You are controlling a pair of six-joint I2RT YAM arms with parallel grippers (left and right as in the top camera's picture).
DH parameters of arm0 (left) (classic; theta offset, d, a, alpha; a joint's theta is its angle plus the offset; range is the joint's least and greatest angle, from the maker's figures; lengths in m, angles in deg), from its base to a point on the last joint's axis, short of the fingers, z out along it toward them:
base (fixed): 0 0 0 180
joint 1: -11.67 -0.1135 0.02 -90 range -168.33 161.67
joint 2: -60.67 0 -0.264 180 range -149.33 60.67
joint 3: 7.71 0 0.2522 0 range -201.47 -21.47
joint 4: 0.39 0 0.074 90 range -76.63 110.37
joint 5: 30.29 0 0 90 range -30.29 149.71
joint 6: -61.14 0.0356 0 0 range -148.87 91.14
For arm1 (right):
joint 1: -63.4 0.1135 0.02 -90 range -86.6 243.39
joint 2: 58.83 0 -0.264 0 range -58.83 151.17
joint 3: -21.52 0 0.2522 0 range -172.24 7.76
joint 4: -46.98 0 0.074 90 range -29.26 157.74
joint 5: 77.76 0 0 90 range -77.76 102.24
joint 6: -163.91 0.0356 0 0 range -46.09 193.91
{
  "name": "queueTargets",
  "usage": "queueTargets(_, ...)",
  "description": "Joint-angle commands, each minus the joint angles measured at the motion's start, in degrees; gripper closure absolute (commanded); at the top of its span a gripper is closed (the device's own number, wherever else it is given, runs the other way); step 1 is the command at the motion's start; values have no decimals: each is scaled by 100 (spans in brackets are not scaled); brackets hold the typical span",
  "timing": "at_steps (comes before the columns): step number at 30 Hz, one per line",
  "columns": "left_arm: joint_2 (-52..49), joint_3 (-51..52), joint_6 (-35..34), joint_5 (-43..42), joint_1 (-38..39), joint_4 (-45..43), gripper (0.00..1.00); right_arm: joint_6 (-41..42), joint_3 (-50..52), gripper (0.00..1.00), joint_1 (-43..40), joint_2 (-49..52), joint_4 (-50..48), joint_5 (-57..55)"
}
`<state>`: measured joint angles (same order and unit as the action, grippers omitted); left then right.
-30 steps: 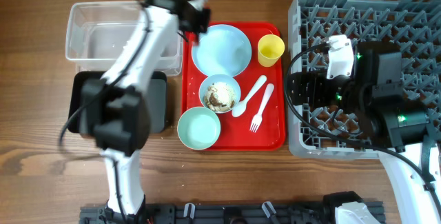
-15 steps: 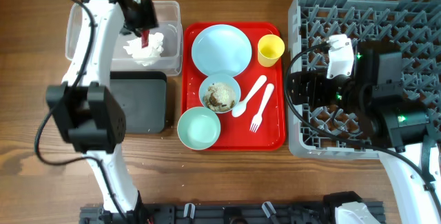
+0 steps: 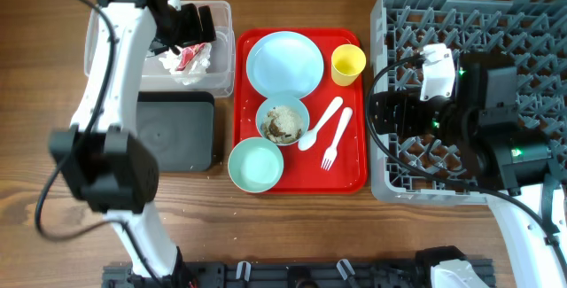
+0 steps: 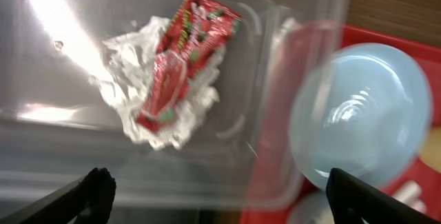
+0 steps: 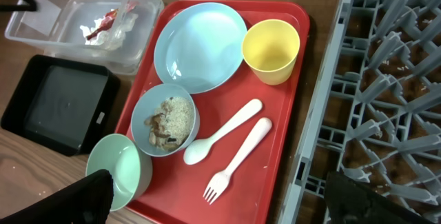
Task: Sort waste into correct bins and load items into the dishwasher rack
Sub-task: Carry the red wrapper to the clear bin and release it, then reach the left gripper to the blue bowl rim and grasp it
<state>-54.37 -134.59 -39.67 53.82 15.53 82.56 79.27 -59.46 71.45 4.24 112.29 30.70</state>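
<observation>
The red wrapper (image 4: 182,62) lies on the crumpled white napkin (image 4: 124,72) inside the clear tub (image 3: 221,86). My left gripper (image 4: 219,186) hangs open above them, holding nothing. On the red tray (image 3: 354,177) are the blue plate (image 3: 283,65), yellow cup (image 3: 348,64), a bowl of rice scraps (image 3: 283,121), an empty mint bowl (image 3: 255,165), the spoon (image 5: 220,133) and the fork (image 5: 238,158). My right gripper (image 5: 220,196) stands open and empty over the left edge of the grey rack (image 3: 425,4).
The black tray (image 3: 173,133) sits just in front of the clear tub, left of the red tray. My left arm (image 3: 115,66) stretches across the tub's left half. Bare wooden table (image 3: 310,226) runs along the front.
My left gripper swung left from the red tray's edge to above the clear tub and opened. The napkin and wrapper dropped into the tub. The right arm stayed still.
</observation>
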Motion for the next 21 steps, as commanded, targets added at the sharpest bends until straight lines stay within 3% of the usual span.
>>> queueTargets(1,688,-98,7,-660,363,293,5,83,-94,0,22,31,-50,87)
queueTargets(8,649,114,-76,-610,1554,693,12,70,-125,0,-94,-216,20,-223)
queueTargets(12,649,461,-669,-254,2253,601,12,81,-232,0,-354,-568,216,-673)
queueTargets(21,647,1845,-1471,173,3329,-1008,18,382,-243,0,-992,-966,706,-1445)
